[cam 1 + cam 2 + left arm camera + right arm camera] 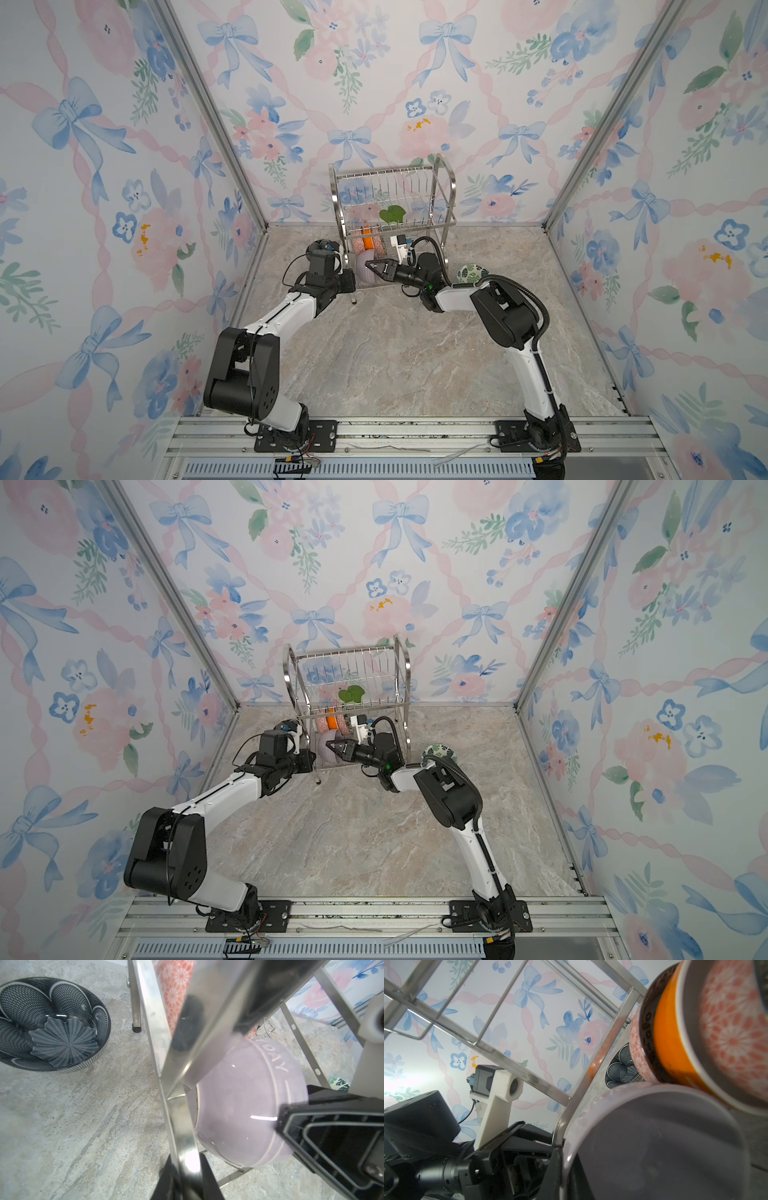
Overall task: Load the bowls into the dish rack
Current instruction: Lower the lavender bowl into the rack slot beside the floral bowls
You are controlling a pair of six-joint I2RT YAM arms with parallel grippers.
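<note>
My right gripper (pixel 369 264) is clenched on the round lavender ceramic bowl (pixel 239 1105), which stands on edge directly ahead in the steel wire dish rack (pixel 390 195). My left gripper (pixel 187 1159) clamps the rack frame.

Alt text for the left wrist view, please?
A lavender bowl sits on edge in the dish rack, pinched by the right gripper. The left gripper clamps the rack's frame; a dark blue bowl sits on the table.
</note>
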